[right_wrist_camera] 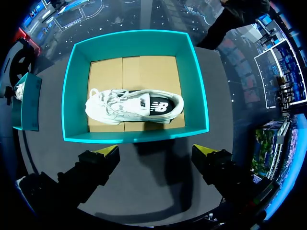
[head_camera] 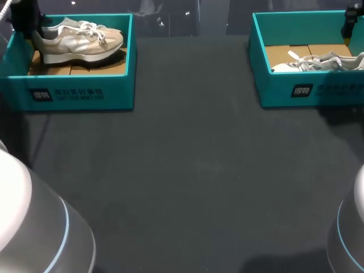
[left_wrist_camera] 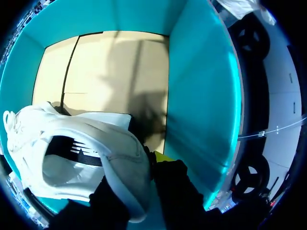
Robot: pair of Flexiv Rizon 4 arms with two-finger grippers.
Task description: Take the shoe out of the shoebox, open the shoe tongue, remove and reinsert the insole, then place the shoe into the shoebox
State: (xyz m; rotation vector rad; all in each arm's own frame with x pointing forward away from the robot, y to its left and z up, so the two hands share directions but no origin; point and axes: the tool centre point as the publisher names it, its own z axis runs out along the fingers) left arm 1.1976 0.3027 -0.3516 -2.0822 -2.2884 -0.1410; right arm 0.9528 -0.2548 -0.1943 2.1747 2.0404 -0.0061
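A beige and white shoe (head_camera: 79, 37) sits in the left teal shoebox (head_camera: 85, 94). My left gripper (head_camera: 25, 25) is at its heel end. In the left wrist view the heel collar of that shoe (left_wrist_camera: 86, 143) lies between the fingers of the left gripper (left_wrist_camera: 136, 172), one inside the collar and one outside, shut on it. A second white shoe (right_wrist_camera: 134, 106) sits upright in the right teal shoebox (right_wrist_camera: 134, 138). My right gripper (right_wrist_camera: 157, 153) hangs open above the near wall of that box, holding nothing.
Cardboard lines the floor of both boxes (left_wrist_camera: 110, 67). The boxes stand at the far left and far right of the dark table (head_camera: 187, 170), with a wide stretch of bare table between and in front of them. The right gripper (head_camera: 351, 23) is at the far right edge.
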